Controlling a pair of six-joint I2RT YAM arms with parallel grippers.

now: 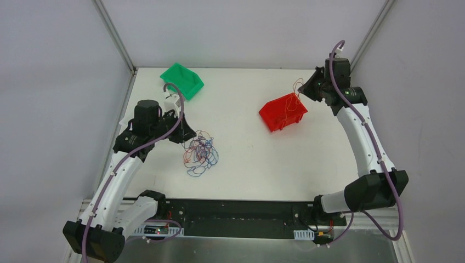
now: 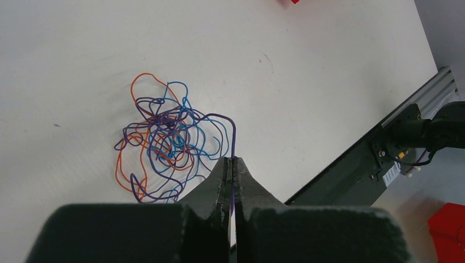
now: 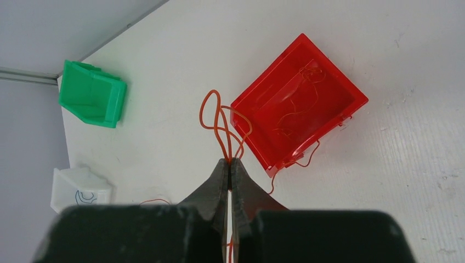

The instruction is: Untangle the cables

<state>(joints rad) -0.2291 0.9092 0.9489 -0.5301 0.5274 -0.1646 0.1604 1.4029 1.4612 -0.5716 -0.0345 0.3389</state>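
Note:
A tangle of thin red, blue and purple cables (image 1: 200,154) lies on the white table left of centre; it also shows in the left wrist view (image 2: 167,143). My left gripper (image 2: 234,159) is shut on a purple cable (image 2: 232,131) that runs from the tangle's right side; in the top view this gripper (image 1: 186,133) sits just left of the tangle. My right gripper (image 3: 230,160) is shut on a red cable (image 3: 219,123), looped above the jaws, beside the red bin (image 3: 299,107). In the top view it (image 1: 307,90) hangs over the bin's (image 1: 282,112) far right corner.
More red cable lies inside the red bin and hangs over its near rim. A green bin (image 1: 182,80) stands at the back left, with a small white box (image 1: 171,102) next to it. A black rail (image 1: 236,211) runs along the table's near edge.

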